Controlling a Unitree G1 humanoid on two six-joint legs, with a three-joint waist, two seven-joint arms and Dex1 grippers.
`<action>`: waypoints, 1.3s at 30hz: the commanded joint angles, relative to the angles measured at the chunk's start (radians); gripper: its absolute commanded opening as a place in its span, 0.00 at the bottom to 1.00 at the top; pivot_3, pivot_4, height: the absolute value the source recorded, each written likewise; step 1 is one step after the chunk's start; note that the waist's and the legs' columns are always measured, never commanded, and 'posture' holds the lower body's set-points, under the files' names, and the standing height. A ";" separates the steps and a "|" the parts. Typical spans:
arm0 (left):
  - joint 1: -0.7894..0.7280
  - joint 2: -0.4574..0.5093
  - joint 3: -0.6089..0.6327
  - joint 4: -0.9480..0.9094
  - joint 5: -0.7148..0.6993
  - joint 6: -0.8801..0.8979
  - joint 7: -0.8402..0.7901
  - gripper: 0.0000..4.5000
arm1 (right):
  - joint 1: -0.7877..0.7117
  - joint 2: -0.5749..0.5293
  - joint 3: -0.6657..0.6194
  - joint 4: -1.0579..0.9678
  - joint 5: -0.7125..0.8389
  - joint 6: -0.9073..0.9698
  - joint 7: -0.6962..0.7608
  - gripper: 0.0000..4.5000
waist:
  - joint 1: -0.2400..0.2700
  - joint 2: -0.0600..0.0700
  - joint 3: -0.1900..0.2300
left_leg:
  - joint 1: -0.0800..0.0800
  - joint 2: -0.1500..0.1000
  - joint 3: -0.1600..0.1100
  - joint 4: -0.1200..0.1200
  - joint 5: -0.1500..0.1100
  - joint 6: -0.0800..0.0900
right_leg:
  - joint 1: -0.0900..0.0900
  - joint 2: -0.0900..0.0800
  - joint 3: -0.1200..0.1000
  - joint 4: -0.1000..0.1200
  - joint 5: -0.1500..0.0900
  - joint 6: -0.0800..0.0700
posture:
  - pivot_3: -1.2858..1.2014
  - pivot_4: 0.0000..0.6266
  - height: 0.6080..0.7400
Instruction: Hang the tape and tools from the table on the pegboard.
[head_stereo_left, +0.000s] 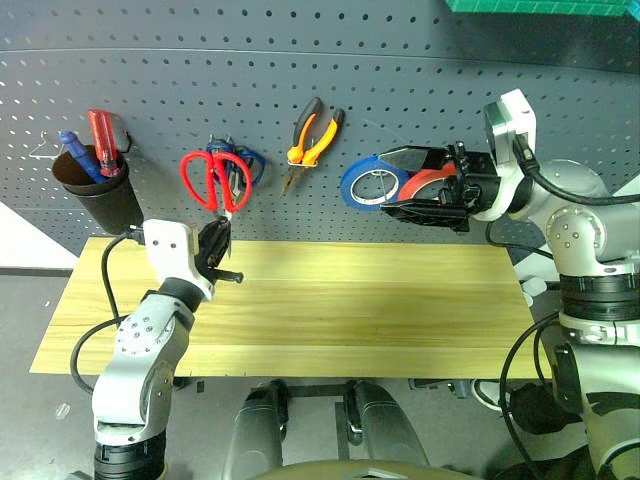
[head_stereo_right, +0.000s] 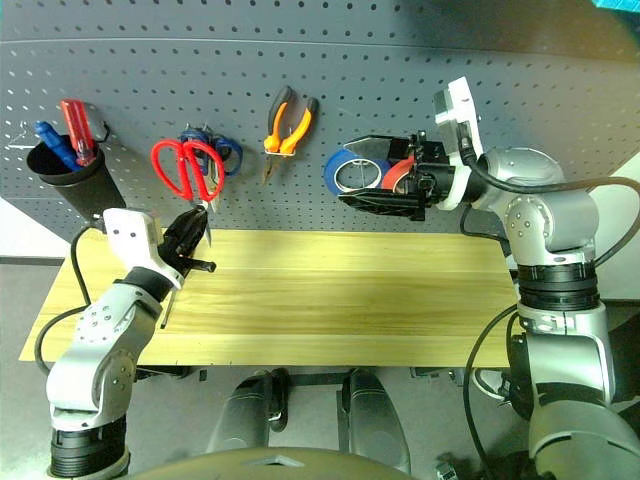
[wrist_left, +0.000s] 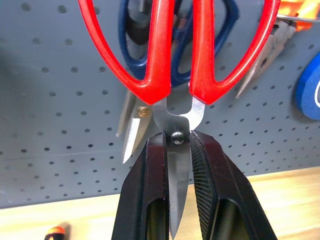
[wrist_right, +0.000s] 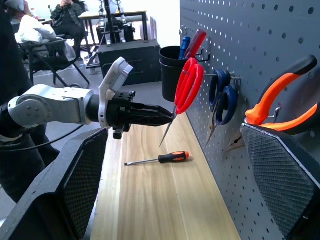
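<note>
Since we pinch the red-handled scissors (wrist_left: 172, 75) at the pivot, left end effector (wrist_left: 177, 150) keeps the loops free for the pegboard (head_stereo_left: 420, 90) hook, while right end effector (wrist_right: 175, 175) gapes empty.

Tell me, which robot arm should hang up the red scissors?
Left: its fingers grip the red scissors by the blades, near the pegboard. The right gripper is away by the blue tape roll.

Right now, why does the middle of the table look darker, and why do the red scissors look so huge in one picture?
In the left eye view a soft shadow darkens the middle of the table. In the left wrist view the red scissors sit right by the camera, so they look huge, and the blue scissors behind them look soft. In the right wrist view the near fingers look huge too.
</note>
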 joint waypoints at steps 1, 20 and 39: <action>-0.003 0.018 -0.031 -0.015 0.035 -0.070 -0.023 0.07 | -0.001 -0.015 -0.017 -0.024 -0.003 -0.019 0.002 1.00 | 0.000 0.000 0.000 | 0.000 0.000 0.000 0.000 0.000 0.000 | 0.000 0.000 0.000 0.000 0.000 0.000 | 0.50 0.24 0.87; 0.044 0.018 -0.062 0.000 0.103 -0.207 -0.047 0.07 | 0.012 -0.025 -0.002 -0.030 -0.040 -0.040 0.018 1.00 | -0.006 0.002 -0.004 | 0.000 0.000 0.000 0.000 0.000 0.001 | 0.000 -0.001 0.000 0.000 0.000 -0.001 | 0.50 0.22 0.87; -0.158 -0.014 -0.005 0.201 0.089 -0.086 0.040 0.07 | -0.003 -0.008 0.019 -0.039 -0.066 -0.049 -0.006 1.00 | -0.007 0.002 -0.006 | 0.001 0.000 0.000 0.001 0.001 0.002 | 0.001 0.000 0.000 0.000 0.002 0.001 | 0.50 0.22 0.87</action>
